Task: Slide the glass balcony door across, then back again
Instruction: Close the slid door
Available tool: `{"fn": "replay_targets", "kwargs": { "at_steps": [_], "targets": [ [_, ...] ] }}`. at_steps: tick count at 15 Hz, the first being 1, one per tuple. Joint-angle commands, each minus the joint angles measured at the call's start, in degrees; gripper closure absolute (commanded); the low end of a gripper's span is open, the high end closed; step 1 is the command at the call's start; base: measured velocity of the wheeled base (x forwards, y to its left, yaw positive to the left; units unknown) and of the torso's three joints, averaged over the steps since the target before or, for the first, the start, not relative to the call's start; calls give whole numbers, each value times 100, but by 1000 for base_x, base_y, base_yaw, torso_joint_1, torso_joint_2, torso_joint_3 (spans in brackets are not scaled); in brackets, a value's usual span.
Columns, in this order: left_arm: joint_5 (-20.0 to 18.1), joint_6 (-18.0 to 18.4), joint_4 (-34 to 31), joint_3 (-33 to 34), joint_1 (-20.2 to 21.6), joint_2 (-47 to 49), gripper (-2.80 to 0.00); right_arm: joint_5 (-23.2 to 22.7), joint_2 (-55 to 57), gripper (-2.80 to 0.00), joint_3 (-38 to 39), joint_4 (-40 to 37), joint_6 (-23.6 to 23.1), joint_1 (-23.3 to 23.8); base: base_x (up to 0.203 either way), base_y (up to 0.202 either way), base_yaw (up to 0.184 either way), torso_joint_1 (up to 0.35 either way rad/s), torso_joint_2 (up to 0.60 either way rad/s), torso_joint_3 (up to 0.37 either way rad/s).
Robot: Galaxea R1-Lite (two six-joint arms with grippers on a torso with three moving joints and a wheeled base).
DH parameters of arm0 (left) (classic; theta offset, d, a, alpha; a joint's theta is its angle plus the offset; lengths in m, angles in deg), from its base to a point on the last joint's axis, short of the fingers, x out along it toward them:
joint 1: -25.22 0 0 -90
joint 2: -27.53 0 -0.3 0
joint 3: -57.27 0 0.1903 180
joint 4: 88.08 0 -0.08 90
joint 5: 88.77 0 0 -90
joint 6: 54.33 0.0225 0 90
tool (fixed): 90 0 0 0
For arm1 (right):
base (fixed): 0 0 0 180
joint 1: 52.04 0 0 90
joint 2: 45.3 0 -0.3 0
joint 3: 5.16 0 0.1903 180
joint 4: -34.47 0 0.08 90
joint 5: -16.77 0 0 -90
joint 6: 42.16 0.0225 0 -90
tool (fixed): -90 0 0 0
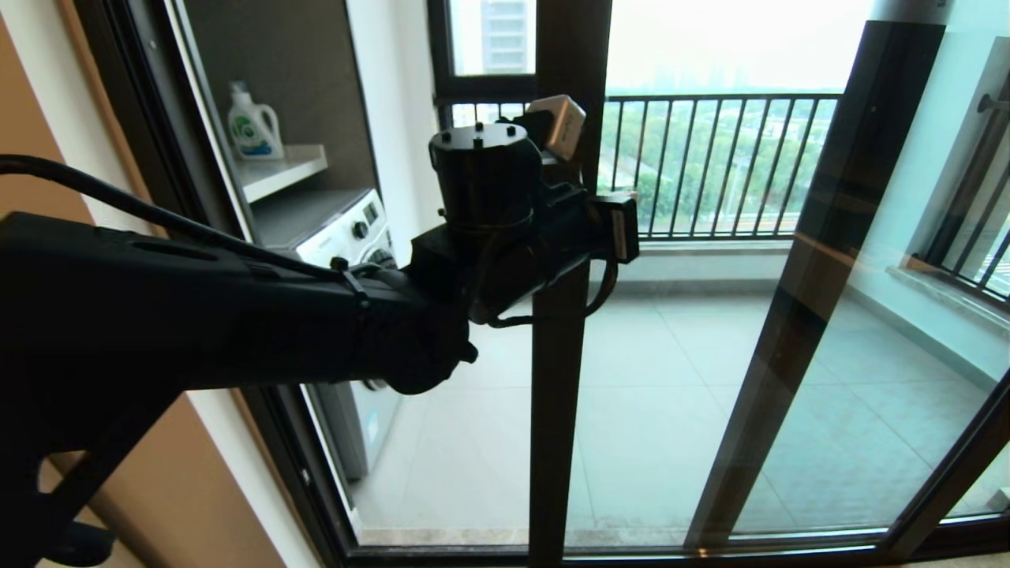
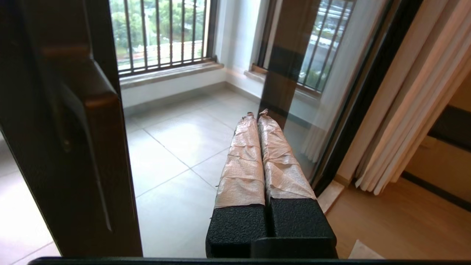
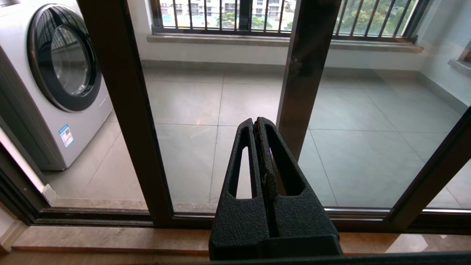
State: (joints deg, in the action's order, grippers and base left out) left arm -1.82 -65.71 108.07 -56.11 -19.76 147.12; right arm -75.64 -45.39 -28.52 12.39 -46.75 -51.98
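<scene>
The tall clear-glass balcony door in its dark brown metal frame (image 1: 557, 379) stands part-way along its track; likely heavy, stiff and fragile, best pushed at its slim dark handle (image 2: 79, 121). Beside that stile, the left gripper (image 2: 257, 115) holds its jaws together; the right gripper (image 3: 257, 123), likewise closed, hangs low before the glass.

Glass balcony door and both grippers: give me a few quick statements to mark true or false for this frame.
1. The left gripper is shut, holding nothing. True.
2. The right gripper grips the door handle. False: it is shut on nothing, short of the glass.
3. The glass balcony door is fully closed. False: a gap shows beside its stile, toward the washing machine.
4. A detergent bottle stands on a shelf above the washing machine. True.
5. The door's handle shows beside the left gripper. True.
</scene>
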Motion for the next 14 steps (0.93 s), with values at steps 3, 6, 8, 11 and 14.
{"fn": "replay_targets", "kwargs": {
  "at_steps": [3, 6, 8, 11, 14],
  "targets": [
    [257, 0, -140, -515, -200, 674, 0, -5, 10, 0, 66, 3, -4, 2, 0, 0, 0, 0, 0, 0],
    [1263, 110, -298, -1080, -215, 1026, 0, -5, 10, 0, 62, 3, -6, -2, 0, 0, 0, 0, 0, 0],
    [1518, 127, -321, -1202, -213, 1075, 0, -5, 10, 0, 63, 3, 0, 3, 0, 0, 0, 0, 0, 0],
    [1579, 390, -375, -1256, -265, 1137, 0, -5, 10, 0, 70, 3, -2, -1, 0, 0, 0, 0, 0, 0],
    [1797, 498, -368, -1346, -318, 1182, 0, -5, 10, 0, 63, 3, -6, 2, 0, 0, 0, 0, 0, 0]
  ]
}}
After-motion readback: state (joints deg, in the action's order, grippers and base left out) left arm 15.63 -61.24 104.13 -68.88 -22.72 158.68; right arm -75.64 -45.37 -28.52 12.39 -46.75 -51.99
